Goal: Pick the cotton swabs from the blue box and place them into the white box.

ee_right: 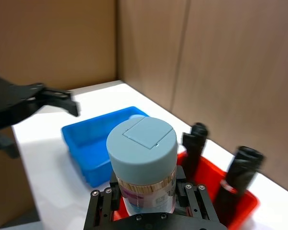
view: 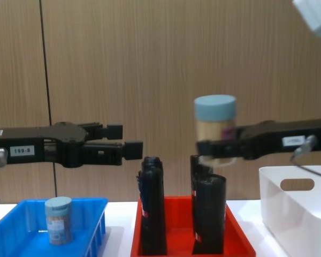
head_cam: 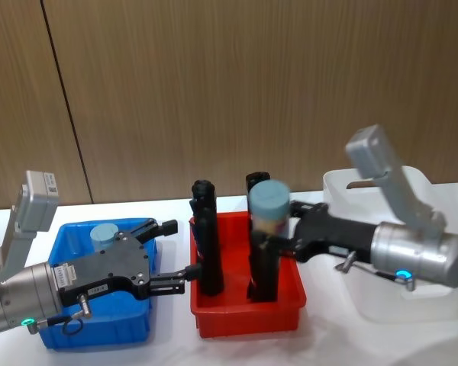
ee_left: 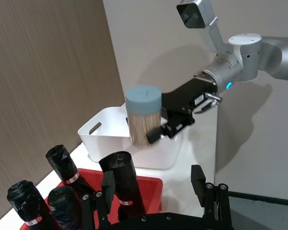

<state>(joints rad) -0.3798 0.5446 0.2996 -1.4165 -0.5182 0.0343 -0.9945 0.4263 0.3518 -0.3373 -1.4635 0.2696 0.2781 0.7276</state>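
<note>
Sitting at the table's [head_cam: 328,347] R end is the white box [head_cam: 401,305], a smooth rounded tub w/ an oval handle cut-out. The blue box [head_cam: 99,335], shallow w/ ribbed sides, is lying at the L end, and a red tray [head_cam: 244,316] w/ tall black packs [head_cam: 208,244] is standing between them. One cotton swabs jar [view: 59,219], clear w/ a grey-blue lid, is standing upright in the blue box. A second jar [head_cam: 269,210] w/ pale sticks and a small label is hanging above the red tray, higher than the packs, just L of the white box. The right gripper [head_cam: 278,226] is clamping this jar by its sides. The left gripper [head_cam: 177,249] is hovering over the blue box's R edge, fingers apart, holding nothing.
</note>
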